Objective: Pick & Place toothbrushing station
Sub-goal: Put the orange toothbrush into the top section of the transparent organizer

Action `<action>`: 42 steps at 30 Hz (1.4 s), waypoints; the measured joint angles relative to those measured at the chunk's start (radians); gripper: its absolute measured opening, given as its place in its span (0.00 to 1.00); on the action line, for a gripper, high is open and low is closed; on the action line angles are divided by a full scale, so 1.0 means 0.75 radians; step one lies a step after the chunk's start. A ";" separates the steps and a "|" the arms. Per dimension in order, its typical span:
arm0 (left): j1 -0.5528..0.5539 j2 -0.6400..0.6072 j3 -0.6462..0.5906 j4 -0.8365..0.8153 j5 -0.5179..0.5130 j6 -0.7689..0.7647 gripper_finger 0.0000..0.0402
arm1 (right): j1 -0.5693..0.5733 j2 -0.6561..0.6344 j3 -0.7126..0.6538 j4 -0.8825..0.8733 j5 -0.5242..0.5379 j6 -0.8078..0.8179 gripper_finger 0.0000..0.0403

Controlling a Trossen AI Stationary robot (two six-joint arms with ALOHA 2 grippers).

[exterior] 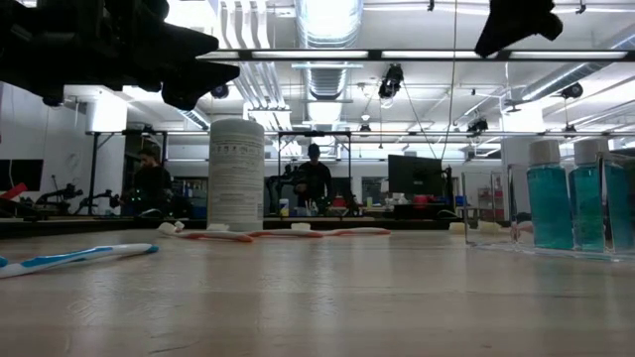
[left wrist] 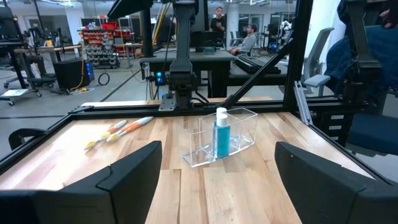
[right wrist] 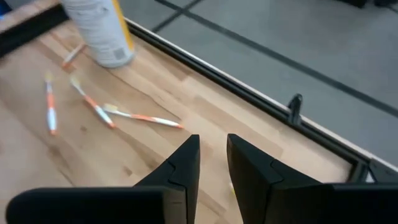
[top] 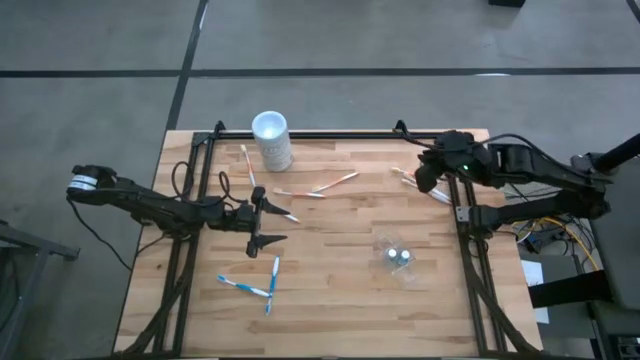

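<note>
Nearest: right gripper point(right wrist: 213, 163), jaws nearly together, pinching nothing, orange-and-white toothbrushes point(right wrist: 142, 117) beyond; left gripper point(top: 262, 222) spread wide.

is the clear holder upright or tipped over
Upright. The left wrist view shows the clear holder standing on its base on the table, open top upward, with a blue bottle standing upright inside.

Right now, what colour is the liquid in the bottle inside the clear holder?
Blue-green; the bottle in the clear holder shows best in the left wrist view.
</note>
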 joint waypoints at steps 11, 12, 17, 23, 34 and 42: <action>0.000 0.000 0.000 0.000 0.000 0.000 0.79 | -0.221 0.207 -0.002 0.026 -0.136 -0.075 0.18; 0.000 0.000 0.000 0.000 0.000 0.000 0.79 | -0.233 0.230 -0.003 0.040 -0.132 -0.047 0.17; 0.000 0.000 0.000 0.000 0.000 0.000 0.79 | -0.281 0.296 -0.025 0.282 -0.040 0.032 0.16; 0.000 0.000 0.000 0.000 0.001 0.000 0.79 | -0.289 0.255 -0.148 0.665 -0.119 -0.250 0.16; 0.000 0.000 0.000 0.000 0.001 0.000 0.79 | -0.487 0.071 -0.423 0.681 -0.228 -0.348 0.16; 0.000 0.000 0.000 0.000 0.001 0.000 0.79 | -0.668 -0.082 -0.699 1.027 -0.479 -0.379 0.16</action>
